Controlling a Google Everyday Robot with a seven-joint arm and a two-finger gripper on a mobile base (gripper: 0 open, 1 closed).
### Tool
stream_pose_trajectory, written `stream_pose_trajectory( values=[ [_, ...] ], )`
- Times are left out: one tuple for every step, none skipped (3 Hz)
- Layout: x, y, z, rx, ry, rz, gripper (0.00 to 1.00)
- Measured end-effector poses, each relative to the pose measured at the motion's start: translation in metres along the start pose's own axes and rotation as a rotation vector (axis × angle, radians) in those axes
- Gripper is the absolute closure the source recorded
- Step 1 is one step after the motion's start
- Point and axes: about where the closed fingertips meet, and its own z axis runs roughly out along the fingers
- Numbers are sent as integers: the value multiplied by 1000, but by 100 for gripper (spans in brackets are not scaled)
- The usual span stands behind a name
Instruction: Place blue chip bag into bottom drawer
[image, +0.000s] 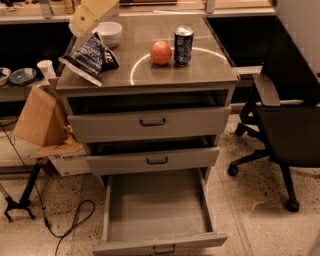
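The blue chip bag (90, 56) lies crumpled on the cabinet top at its left front corner, partly over the edge. The bottom drawer (157, 210) is pulled far out, and its grey inside holds nothing. My gripper (86, 22), a pale yellow shape, hangs at the upper left just above the bag's back end, in front of a white bowl. Whether it touches the bag cannot be told.
A red apple (160, 52) and a blue soda can (183, 45) stand mid-top. A white bowl (110, 33) sits at the back left. The two upper drawers (150, 122) are slightly open. A cardboard box (41, 117) stands left, an office chair (287, 130) right, cables on the floor.
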Motion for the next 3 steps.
stream_pose_trajectory(
  values=[
    [-3,5,2,-8,0,20,0],
    [-2,5,2,-7,-3,41,0],
    [0,9,36,10,6,92,0]
  ],
)
